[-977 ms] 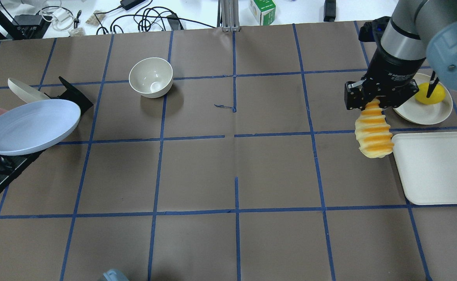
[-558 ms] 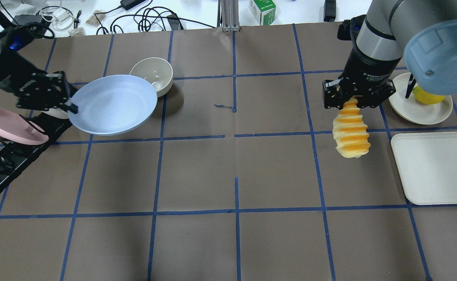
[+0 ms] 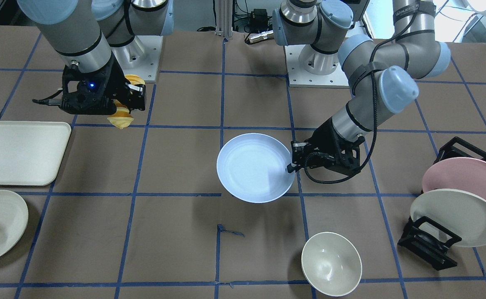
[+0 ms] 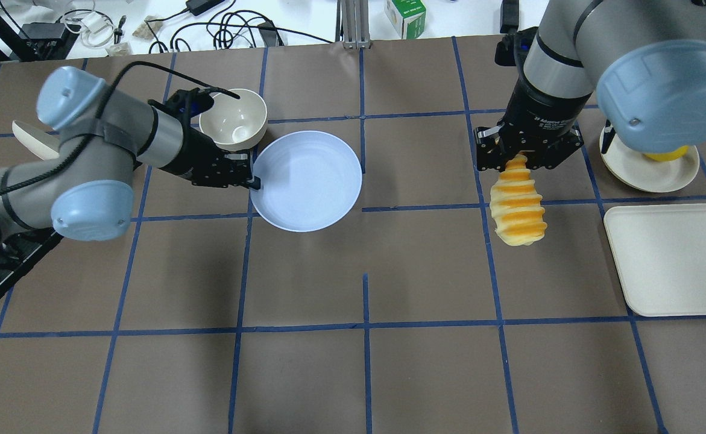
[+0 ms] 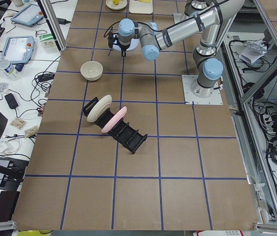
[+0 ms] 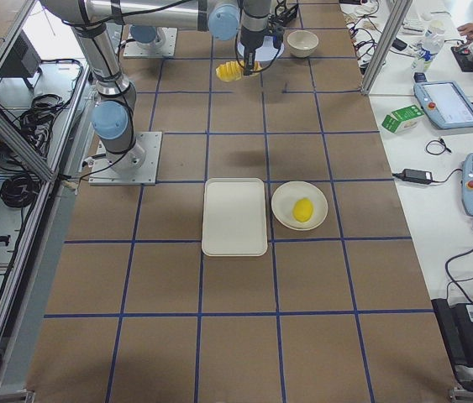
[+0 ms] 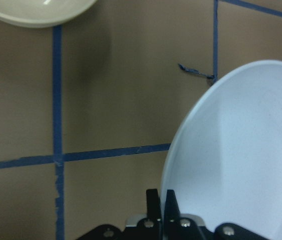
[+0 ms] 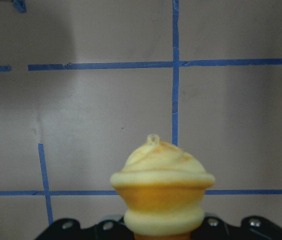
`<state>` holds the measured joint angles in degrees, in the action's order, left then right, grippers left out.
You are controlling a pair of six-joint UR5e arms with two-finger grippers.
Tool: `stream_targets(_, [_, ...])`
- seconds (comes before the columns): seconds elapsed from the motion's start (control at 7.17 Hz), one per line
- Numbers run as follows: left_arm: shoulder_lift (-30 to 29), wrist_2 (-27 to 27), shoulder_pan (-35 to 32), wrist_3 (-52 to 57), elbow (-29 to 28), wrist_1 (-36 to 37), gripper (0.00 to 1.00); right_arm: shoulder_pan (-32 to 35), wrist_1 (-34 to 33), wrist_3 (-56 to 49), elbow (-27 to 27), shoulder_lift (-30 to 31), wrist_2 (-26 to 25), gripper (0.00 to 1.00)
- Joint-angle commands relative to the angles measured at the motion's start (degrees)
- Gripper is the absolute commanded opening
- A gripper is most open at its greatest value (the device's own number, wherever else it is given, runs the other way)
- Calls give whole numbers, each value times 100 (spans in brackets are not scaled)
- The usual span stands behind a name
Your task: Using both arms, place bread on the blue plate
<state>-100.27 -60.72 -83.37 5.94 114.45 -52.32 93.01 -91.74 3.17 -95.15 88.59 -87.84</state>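
The right gripper (image 4: 521,158) had its jaws clamped on one end of the ridged orange-and-yellow bread loaf (image 4: 516,208), whose long axis lay about level over the brown table (image 4: 365,374). Well apart to its left, the left gripper (image 4: 254,179) pinched the rim of the round pale-blue plate (image 4: 306,181) in closed jaws.

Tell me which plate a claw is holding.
The blue plate, its rim in the left claw; the pink plate and white plate lean in the rack, the fruit plate lies flat.
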Motion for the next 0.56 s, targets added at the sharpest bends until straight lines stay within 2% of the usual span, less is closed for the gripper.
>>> stream_targets(0.0, [-666, 245, -450, -267, 139, 720, 0, 242, -368, 60, 5, -253, -66, 0])
stream_targets(0.14, [-895, 245, -513, -426, 130, 1054, 0, 261, -406, 104, 5, -438, -84, 0])
stream_targets(0.42, [-1230, -236, -767, -445, 139, 1688, 1, 461, -896, 359, 5, -754, -14, 0])
